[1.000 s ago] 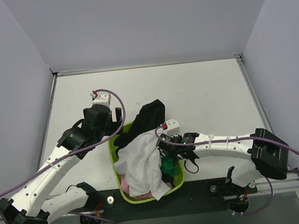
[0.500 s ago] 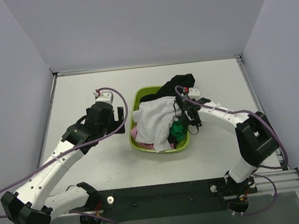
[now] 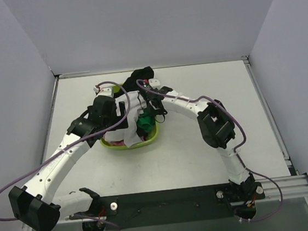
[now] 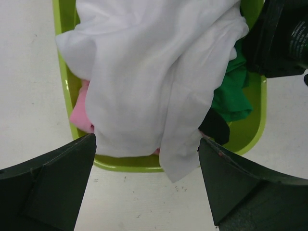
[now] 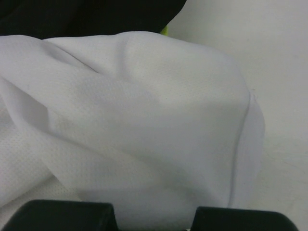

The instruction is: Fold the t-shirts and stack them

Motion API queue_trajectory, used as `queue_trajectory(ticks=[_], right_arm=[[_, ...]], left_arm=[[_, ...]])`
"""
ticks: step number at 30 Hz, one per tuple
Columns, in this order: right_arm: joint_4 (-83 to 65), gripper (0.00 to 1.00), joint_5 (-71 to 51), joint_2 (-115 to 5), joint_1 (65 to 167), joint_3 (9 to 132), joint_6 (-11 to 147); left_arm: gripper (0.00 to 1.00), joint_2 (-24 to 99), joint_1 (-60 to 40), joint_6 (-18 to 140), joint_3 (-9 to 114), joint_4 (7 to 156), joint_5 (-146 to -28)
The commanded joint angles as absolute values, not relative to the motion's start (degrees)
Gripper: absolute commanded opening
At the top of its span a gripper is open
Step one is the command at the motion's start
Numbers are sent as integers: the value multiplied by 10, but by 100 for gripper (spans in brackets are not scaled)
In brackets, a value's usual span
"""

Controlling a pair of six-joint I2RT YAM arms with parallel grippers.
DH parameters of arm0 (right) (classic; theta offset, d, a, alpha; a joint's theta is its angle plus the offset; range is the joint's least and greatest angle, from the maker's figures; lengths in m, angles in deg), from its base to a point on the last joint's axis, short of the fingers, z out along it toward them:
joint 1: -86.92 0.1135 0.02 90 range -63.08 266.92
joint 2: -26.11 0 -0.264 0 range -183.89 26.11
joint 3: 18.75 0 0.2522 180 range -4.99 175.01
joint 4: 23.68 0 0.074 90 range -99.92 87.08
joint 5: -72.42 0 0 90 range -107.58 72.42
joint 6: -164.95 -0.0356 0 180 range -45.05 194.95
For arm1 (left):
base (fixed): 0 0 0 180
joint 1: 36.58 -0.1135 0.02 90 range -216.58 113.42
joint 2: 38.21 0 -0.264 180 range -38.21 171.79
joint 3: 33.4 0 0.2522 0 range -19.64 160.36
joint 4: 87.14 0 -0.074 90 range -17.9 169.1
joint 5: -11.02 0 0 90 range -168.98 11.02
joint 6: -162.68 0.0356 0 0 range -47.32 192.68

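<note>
Left wrist: white t-shirt [image 4: 149, 72] over lime basket [image 4: 252, 115]

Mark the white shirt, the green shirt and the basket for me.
white t-shirt [image 4: 149, 72]: left wrist view, middle of the draped cloth.
green t-shirt [image 4: 232, 98]: left wrist view, bunched fold at right.
basket [image 4: 125, 163]: left wrist view, lower rim.

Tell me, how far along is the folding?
Barely begun. Nothing is folded or stacked: the white shirt, pink shirt, green shirt and black shirt lie heaped in the basket. The left claw hangs open over the white shirt; the right claw sits close by.
</note>
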State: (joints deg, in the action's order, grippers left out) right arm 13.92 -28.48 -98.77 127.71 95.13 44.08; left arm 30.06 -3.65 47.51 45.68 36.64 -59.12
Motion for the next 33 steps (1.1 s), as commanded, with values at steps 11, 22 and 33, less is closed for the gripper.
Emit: queue_trajectory(ticks=[11,22,33], right_arm=[[210,100,-294,-1016,1304,1045,481],[163,100,-325,-812,1310,875,497],[154,100,-348,-683,1319,754,495]], left_arm=[[97,349,-130,497,533,383,-517],[97,467,-162,516,543,425,-533],[0,505,-165,503,531,454,-560]])
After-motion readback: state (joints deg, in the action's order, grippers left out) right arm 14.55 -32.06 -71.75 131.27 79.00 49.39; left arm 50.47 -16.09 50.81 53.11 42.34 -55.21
